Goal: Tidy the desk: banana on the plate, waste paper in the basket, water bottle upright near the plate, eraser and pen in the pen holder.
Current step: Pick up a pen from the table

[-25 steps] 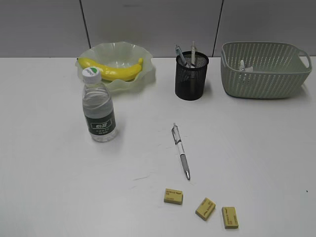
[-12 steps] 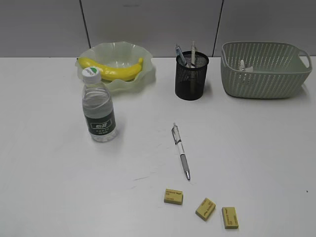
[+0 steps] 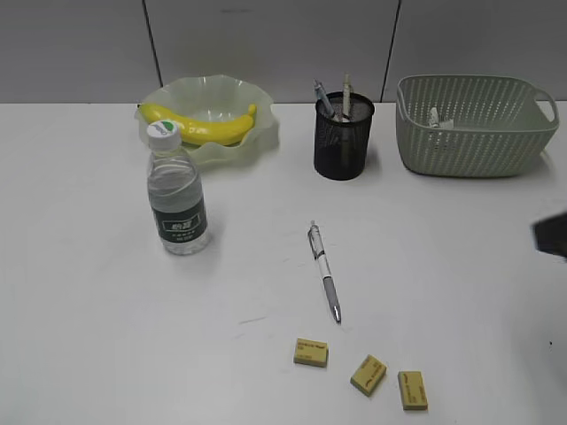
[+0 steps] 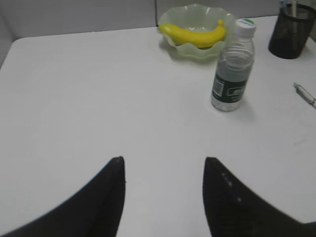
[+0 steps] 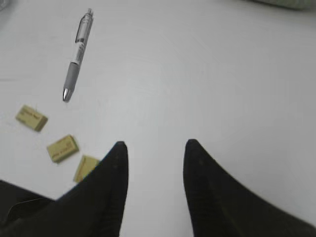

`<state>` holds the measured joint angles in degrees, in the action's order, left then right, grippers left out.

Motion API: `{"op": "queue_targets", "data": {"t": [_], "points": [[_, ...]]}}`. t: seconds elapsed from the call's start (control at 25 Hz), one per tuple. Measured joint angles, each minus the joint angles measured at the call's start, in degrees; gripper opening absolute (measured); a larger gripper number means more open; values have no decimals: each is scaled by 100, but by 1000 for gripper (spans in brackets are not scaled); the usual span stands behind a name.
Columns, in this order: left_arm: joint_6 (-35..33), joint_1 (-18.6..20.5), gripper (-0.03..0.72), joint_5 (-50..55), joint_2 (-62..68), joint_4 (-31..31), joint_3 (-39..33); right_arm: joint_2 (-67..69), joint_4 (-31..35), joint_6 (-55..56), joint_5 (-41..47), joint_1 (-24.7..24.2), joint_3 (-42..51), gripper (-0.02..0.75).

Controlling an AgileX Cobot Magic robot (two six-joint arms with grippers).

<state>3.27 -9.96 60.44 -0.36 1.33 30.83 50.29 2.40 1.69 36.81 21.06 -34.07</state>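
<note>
Here is the white desk (image 3: pixel 97 336), and the pen (image 3: pixel 324 270) lies loose at its middle, tip toward the near edge. Just past that tip sit three yellow erasers (image 3: pixel 311 351) in a loose row. Behind the pen stands the black mesh pen holder (image 3: pixel 343 137) with pens already inside; to the holder's right is the pale basket (image 3: pixel 475 133), a scrap of paper (image 3: pixel 440 117) in it. Left of the pen the water bottle (image 3: pixel 178 189) stands upright, just in front of the green plate (image 3: pixel 173 93) that cradles the banana (image 3: pixel 202 124). The right pincer (image 5: pixel 154 150) hangs over bare desk, jaws parted and holding nothing, the pen up and to its left, the erasers close by its left finger. The left pincer (image 4: pixel 163 165) is likewise spread and empty, the bottle well ahead to its right.
</note>
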Motion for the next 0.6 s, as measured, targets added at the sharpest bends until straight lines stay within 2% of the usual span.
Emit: {"op": "queue_targets", "data": {"t": [0.08,0.2,0.44,0.6], "points": [[0,287,382,0,0,-14,0,1218,402,-169,-391,0,-479,316],[0,411,381,0,0,-19,0,2998,908,-662,-385,170,-1412,324],[0,434,381,0,0,-32,0,5647,1018,-677,1,949,-3475,345],[0,434,381,0,0,-32,0,6765,634,-74,684,1192,-4658,388]]}}
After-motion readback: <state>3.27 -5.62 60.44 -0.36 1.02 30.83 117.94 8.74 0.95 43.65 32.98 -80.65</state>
